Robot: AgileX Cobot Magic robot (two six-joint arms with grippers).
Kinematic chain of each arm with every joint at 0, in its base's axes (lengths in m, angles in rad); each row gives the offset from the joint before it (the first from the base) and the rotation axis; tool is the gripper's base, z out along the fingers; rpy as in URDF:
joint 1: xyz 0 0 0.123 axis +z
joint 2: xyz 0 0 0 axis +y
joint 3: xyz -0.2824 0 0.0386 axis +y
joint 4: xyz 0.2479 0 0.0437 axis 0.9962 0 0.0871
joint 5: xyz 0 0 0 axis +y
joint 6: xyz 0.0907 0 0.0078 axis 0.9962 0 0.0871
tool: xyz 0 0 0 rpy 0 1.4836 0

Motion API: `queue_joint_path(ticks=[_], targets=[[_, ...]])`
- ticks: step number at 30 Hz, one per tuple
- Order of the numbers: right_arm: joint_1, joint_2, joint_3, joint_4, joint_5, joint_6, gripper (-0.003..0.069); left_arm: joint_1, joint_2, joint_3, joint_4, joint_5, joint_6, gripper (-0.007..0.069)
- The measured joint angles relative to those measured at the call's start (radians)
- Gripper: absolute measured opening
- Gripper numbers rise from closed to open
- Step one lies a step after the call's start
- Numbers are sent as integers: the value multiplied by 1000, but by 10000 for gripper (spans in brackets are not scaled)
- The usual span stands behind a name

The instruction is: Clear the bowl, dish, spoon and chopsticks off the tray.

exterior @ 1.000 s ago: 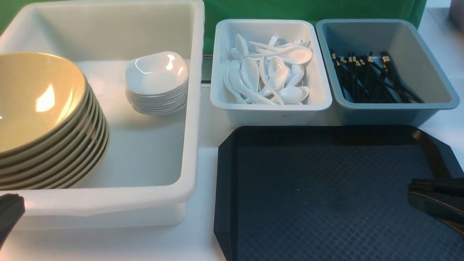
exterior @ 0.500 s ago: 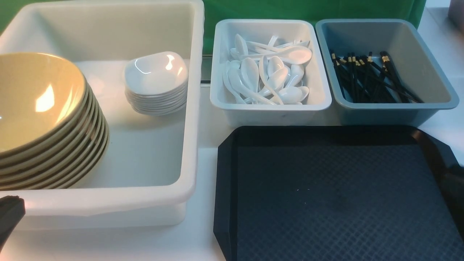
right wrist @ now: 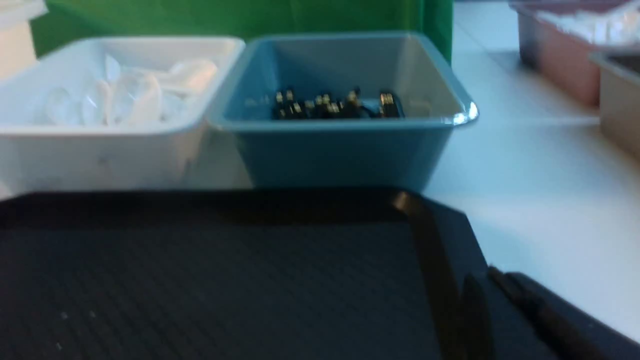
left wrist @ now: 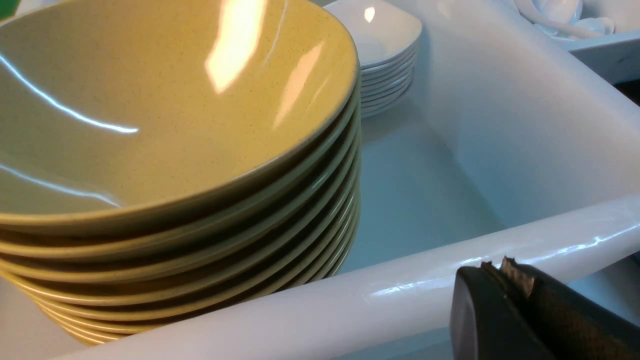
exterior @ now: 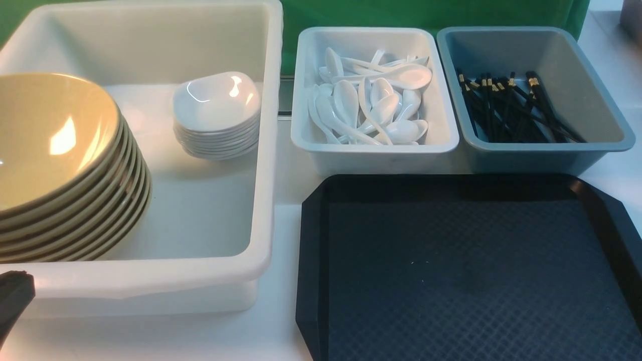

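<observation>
The black tray lies bare at the front right, also seen in the right wrist view. A yellow bowl tops a stack of several in the white tub, close up in the left wrist view. A small white dish tops its own stack behind. White spoons fill the white bin, and black chopsticks lie in the grey-blue bin. My left gripper is shut and empty just outside the tub's front rim. My right gripper, blurred, is shut over the tray's right corner.
The white spoon bin and grey-blue bin stand side by side behind the tray. Further containers stand on the table far off to the right. A green backdrop closes the back.
My right gripper, over the tray's right edge a second ago, has pulled back out of the front view. The left arm has not moved.
</observation>
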Motion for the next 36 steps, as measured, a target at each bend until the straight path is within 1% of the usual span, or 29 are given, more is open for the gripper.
queue_joint_path(ticks=[2,6,34,36], targets=[[0,-1,0,-27,43,10,31,0,0,0,0,1,-1,-8],[13,-1,0,-40,89,12,31,0,0,0,1,1,-1,-8],[22,-1,0,-46,89,13,43,0,0,0,10,0,-1,-8],[22,-1,0,-46,89,13,43,0,0,12,-2,-51,-3,-8]])
